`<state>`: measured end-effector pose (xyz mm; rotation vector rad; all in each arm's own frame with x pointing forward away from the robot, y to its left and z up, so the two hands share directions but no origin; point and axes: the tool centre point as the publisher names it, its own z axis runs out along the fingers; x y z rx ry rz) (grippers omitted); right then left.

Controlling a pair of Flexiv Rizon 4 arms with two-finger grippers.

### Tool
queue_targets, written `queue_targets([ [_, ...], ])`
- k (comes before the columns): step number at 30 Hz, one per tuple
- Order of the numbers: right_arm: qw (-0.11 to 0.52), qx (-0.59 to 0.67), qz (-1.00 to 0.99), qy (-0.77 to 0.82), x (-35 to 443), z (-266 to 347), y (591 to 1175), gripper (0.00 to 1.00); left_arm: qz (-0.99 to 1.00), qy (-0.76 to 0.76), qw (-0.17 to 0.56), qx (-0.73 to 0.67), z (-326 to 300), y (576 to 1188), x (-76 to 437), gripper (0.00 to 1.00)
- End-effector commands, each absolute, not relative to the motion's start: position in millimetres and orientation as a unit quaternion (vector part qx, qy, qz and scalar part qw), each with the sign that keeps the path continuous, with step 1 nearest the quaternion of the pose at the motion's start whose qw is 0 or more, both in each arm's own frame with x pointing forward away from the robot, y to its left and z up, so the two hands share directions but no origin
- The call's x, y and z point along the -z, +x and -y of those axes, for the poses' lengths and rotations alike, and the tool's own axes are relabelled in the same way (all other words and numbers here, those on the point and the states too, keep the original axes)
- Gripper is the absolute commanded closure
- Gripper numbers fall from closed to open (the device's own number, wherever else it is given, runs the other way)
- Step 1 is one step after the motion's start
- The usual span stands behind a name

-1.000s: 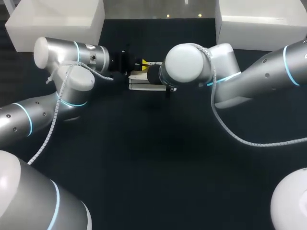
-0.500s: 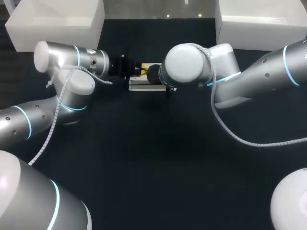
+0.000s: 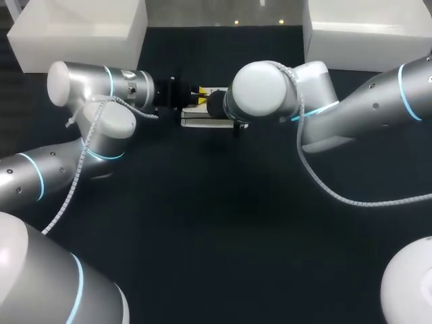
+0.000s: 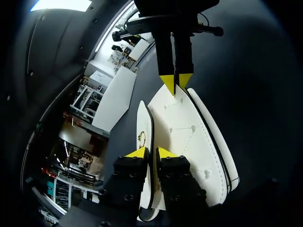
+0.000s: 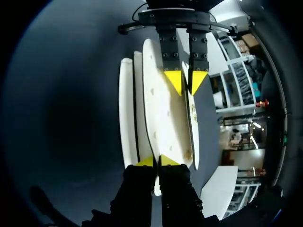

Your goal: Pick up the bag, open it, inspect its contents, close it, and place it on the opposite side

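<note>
Dark table [image 3: 223, 223] here, matte and near black, running wide across the whole work area. At its far end 2 white things sit on it: the left box [image 3: 81, 30] in the far left corner and the right box [image 3: 368, 30] in the far right corner, well apart, with a dark strip of table between them. Just nearer than that strip, about midway across, there's the white bag [image 3: 199, 121], flat and low over the surface. Whether it actually rests on the table, can't tell from here.
</note>
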<state>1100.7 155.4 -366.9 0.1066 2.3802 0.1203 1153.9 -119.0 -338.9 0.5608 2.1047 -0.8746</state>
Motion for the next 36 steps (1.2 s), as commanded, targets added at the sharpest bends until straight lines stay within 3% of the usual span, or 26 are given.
queue_targets([
  [1,0.371,-0.047,-0.926,0.042,370,-156,1102,1.0,-0.832,0.22,0.383,0.336,121,1156,337,1.0],
  [14,0.371,-0.047,-0.926,0.042,370,-156,1102,1.0,-0.848,0.237,0.342,0.328,118,1143,352,1.0],
  [29,0.371,-0.047,-0.926,0.042,370,-156,1102,1.0,-0.843,0.228,0.363,0.325,120,1146,354,1.0],
  [30,0.371,-0.047,-0.926,0.042,370,-156,1102,1.0,-0.841,0.229,0.368,0.325,120,1145,352,0.98],
  [31,0.371,-0.047,-0.926,0.042,370,-156,1102,1.0,-0.84,0.228,0.373,0.321,120,1145,351,0.84],
  [32,0.371,-0.047,-0.926,0.042,370,-156,1102,1.0,-0.84,0.228,0.373,0.322,120,1146,350,0.81],
  [36,0.371,-0.047,-0.926,0.042,370,-156,1102,1.0,-0.839,0.228,0.376,0.321,121,1149,346,0.83],
])
